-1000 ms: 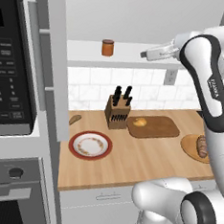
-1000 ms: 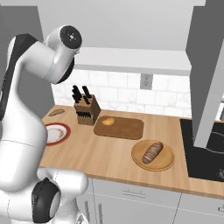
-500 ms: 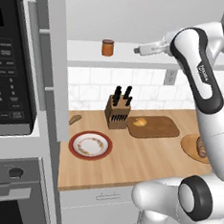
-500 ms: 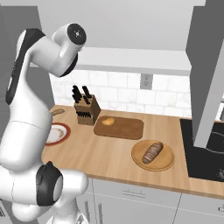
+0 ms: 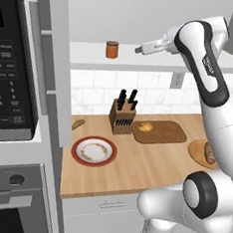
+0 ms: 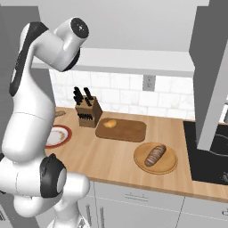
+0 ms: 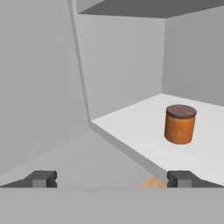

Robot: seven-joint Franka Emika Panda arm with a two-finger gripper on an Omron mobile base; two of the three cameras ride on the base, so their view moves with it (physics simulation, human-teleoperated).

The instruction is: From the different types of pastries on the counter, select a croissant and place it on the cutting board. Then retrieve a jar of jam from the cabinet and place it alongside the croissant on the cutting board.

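One small orange jam jar with a dark lid stands on the white cabinet shelf; your end effector is spread wide, apart from it. You risk knocking it over if you approach off-centre.

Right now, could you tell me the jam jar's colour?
The jam jar is orange with a brown lid, clearest in the hand view.

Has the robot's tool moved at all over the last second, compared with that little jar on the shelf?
Yes. In the left base view the tool has swung leftward along the shelf, closer to the jam jar, not yet touching it.
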